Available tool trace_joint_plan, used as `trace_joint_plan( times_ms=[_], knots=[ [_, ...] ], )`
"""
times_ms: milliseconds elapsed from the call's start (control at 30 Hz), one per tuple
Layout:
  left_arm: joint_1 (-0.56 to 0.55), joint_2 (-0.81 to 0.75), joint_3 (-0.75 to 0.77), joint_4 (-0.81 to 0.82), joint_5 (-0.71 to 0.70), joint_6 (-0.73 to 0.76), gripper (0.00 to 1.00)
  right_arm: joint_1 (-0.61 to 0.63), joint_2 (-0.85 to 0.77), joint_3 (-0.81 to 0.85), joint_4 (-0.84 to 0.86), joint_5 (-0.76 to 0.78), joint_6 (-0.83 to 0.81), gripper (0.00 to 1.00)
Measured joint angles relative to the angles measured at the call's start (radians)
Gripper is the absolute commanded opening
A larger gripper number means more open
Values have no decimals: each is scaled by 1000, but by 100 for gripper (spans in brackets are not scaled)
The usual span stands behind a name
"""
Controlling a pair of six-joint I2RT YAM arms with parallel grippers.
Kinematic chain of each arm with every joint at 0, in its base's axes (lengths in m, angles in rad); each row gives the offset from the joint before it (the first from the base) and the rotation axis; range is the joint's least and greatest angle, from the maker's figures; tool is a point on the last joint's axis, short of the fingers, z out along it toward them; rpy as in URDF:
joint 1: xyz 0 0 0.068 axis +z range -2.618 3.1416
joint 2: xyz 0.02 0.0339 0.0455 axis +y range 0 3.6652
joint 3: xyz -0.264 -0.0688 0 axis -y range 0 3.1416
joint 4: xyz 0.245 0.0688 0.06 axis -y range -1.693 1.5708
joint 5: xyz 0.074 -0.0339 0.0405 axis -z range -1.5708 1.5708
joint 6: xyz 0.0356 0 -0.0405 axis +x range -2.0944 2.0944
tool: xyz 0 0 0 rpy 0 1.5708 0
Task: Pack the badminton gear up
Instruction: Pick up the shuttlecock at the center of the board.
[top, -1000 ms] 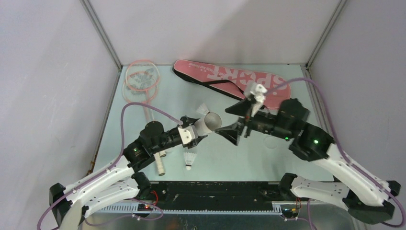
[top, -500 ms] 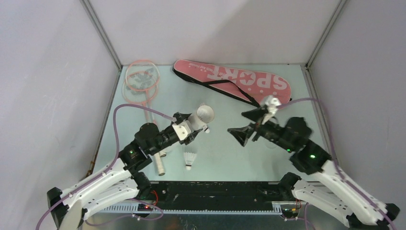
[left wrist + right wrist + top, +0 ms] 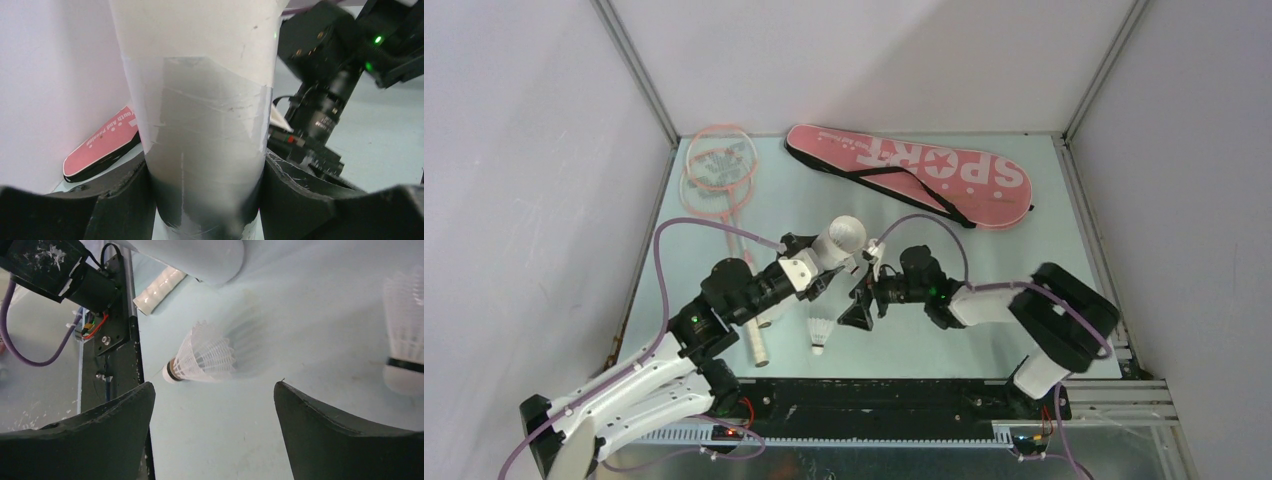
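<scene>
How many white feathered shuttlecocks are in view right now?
2. One white feather shuttlecock lies on its side under the open right gripper; a second shuttlecock is cut off at the right wrist view's edge. More may be hidden inside the white tube.

Around me stand plain pale walls point(image 3: 874, 60), metal corner posts point(image 3: 636, 75), and a grey-green table point(image 3: 794, 200), evenly lit.

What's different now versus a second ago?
The open right gripper swung left and came down over the loose shuttlecock. The left gripper kept its grip on the tube, whose mouth shifted slightly toward the back. The rackets, bag and that shuttlecock stayed put.
</scene>
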Motion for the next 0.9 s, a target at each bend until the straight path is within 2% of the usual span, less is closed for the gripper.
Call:
trace_joint_plan(
  times_ms=[167, 300, 600, 667, 733, 767, 800, 833, 900],
  knots=[
    [0, -8, 0, -6, 0, 0, 34, 34, 179, 69, 180, -79, 41, 91],
    [0, -14, 0, -7, 0, 0, 34, 56, 272, 140, 270, -126, 65, 85],
    [0, -15, 0, -14, 0, 1, 34, 73, 381, 180, 306, -203, 99, 68],
    [0, -15, 0, -14, 0, 1, 34, 79, 394, 180, 306, -212, 104, 58],
    [0, -14, 0, -14, 0, 1, 34, 82, 400, 180, 306, -220, 108, 43],
    [0, -14, 0, -14, 0, 1, 34, 84, 401, 180, 306, -224, 111, 29],
    [0, -14, 0, -14, 0, 1, 34, 84, 401, 180, 306, -229, 116, 23],
    [0, -14, 0, -14, 0, 0, 34, 84, 401, 180, 307, -232, 122, 13],
    [0, -14, 0, -14, 0, 1, 34, 82, 398, 180, 304, -241, 133, 1]
  ],
)
